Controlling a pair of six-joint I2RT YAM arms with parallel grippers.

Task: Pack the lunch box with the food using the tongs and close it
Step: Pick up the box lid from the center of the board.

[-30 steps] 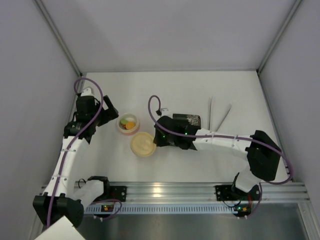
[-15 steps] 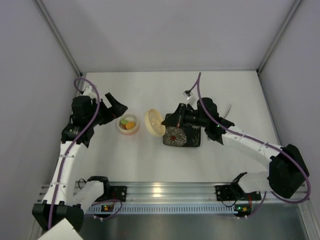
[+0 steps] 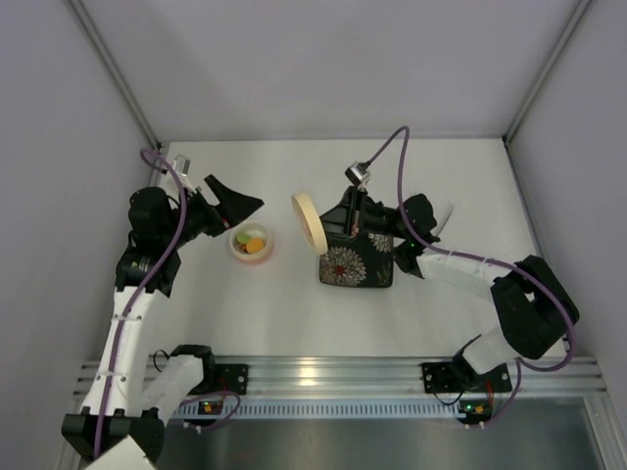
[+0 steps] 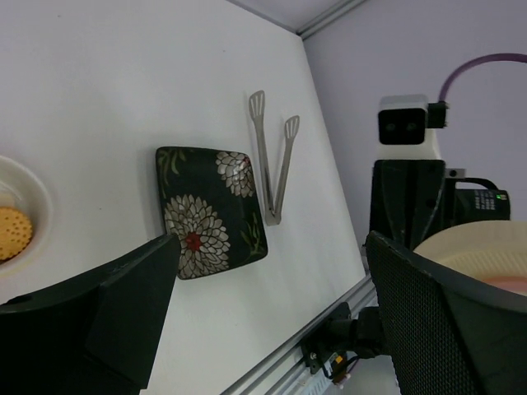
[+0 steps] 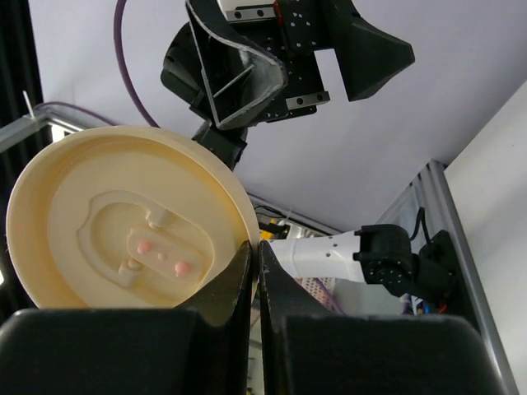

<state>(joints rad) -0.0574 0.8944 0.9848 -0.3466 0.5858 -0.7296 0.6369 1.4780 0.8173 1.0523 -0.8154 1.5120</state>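
Note:
The lunch box (image 3: pixel 252 254), a pink-walled round tub, stands left of centre with the food (image 3: pixel 253 241) inside it: orange, green and pale pieces. My right gripper (image 3: pixel 328 227) is shut on the rim of the cream lid (image 3: pixel 308 223), which it holds on edge in the air just right of the lunch box. In the right wrist view the lid (image 5: pixel 123 222) fills the left side, pinched at the fingertips (image 5: pixel 239 271). My left gripper (image 3: pixel 233 208) hovers open and empty just behind the lunch box. The tongs (image 4: pixel 272 169) lie flat beyond the plate, mostly hidden by the right arm in the top view.
A black square floral plate (image 3: pixel 358 264) lies under the right wrist, and in the left wrist view the plate (image 4: pixel 210 210) sits beside the tongs. Grey walls close in the left, right and back sides. An aluminium rail (image 3: pixel 323 377) runs along the near edge.
My right gripper has lifted the lid off the table in front of the lunch box and carried it back and up, turning it on edge. The left gripper has risen and moved to the right and slightly back.

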